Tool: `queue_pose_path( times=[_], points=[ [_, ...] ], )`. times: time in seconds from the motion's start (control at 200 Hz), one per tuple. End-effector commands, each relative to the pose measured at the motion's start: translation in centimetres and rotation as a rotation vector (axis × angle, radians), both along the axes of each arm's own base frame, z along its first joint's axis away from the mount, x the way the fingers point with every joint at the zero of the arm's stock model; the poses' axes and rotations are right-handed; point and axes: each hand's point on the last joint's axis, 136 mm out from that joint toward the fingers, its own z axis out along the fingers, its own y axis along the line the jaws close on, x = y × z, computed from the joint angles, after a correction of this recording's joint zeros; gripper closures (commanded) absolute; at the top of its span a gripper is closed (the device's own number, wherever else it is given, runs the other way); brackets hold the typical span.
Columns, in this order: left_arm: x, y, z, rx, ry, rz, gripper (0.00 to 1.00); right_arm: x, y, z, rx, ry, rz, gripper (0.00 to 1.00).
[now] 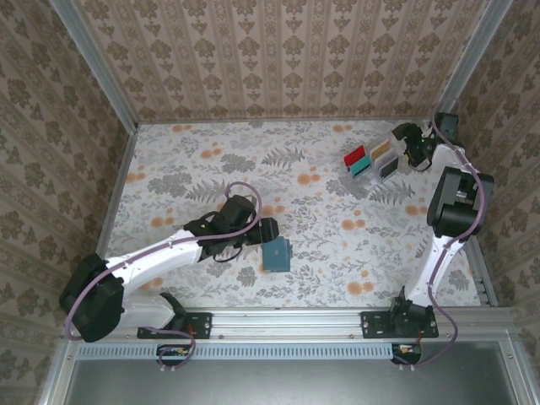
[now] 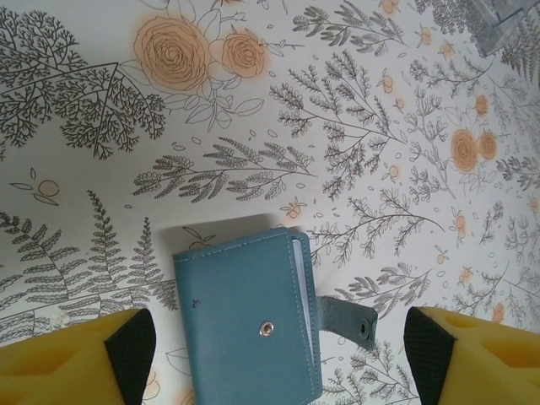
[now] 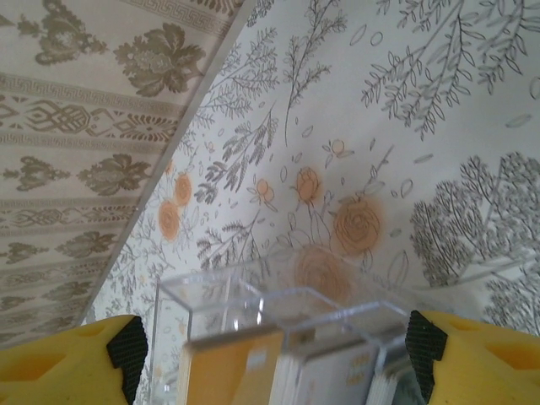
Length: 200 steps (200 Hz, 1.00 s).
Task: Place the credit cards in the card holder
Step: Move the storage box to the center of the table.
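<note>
The worktop (image 1: 211, 160) is covered with a white sheet printed with grey ferns, leaves and small orange roses. Three walls stand around the worktop: the back wall (image 1: 287, 59) at its far edge, and the left wall (image 1: 42, 169) and the right wall (image 1: 515, 110) along its sides. All three carry the same beige wallpaper with brown ornaments in vertical bands. The left metal post (image 1: 93, 63) and the right metal post (image 1: 468, 55) rise from the far corners of the worktop. Along its near edge runs a silver metal rail (image 1: 287, 325), and in front of that lies a dark grey panel (image 1: 287, 380). The light is soft and even, with only faint shadows on the worktop.
</note>
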Motion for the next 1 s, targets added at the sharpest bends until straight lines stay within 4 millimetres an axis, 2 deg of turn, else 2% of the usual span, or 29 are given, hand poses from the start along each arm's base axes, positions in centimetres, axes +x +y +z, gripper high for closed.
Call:
queue_pose_path(
  times=[0.0, 0.115, 0.2, 0.44, 0.585, 0.73, 0.87, 0.995],
  points=[
    [0.4, 0.6, 1.1, 0.009, -0.028, 0.013, 0.19, 1.7, 0.3, 0.7, 0.043, -0.043, 0.026, 0.16],
    [0.5, 0.7, 1.0, 0.007, -0.026, 0.018, 0.19, 2.3, 0.7, -0.1, 0.077, -0.040, 0.054, 0.16],
    [0.5, 0.7, 1.1, 0.008, -0.026, 0.018, 0.19, 2.4, 0.6, -0.4, 0.071, -0.029, 0.060, 0.10],
    [0.5, 1.0, 1.1, 0.012, -0.020, 0.021, 0.18, 2.0, 1.9, -1.5, 0.110, -0.014, 0.136, 0.10],
    [0.5, 1.0, 1.1, 0.005, -0.021, 0.023, 0.18, 1.4, 3.0, -2.3, 0.147, 0.003, 0.185, 0.10],
    [0.4, 1.0, 1.2, 0.007, -0.020, 0.015, 0.18, 0.5, 4.7, -1.6, 0.180, -0.025, 0.248, 0.11],
    [0.3, 1.1, 1.1, 0.001, -0.020, 0.020, 0.18, -0.7, 6.4, -1.7, 0.189, -0.018, 0.292, 0.11],
    [0.1, 1.2, 1.3, -0.008, -0.023, 0.021, 0.17, -2.4, 7.6, -1.4, 0.205, -0.023, 0.302, 0.12]
  ],
)
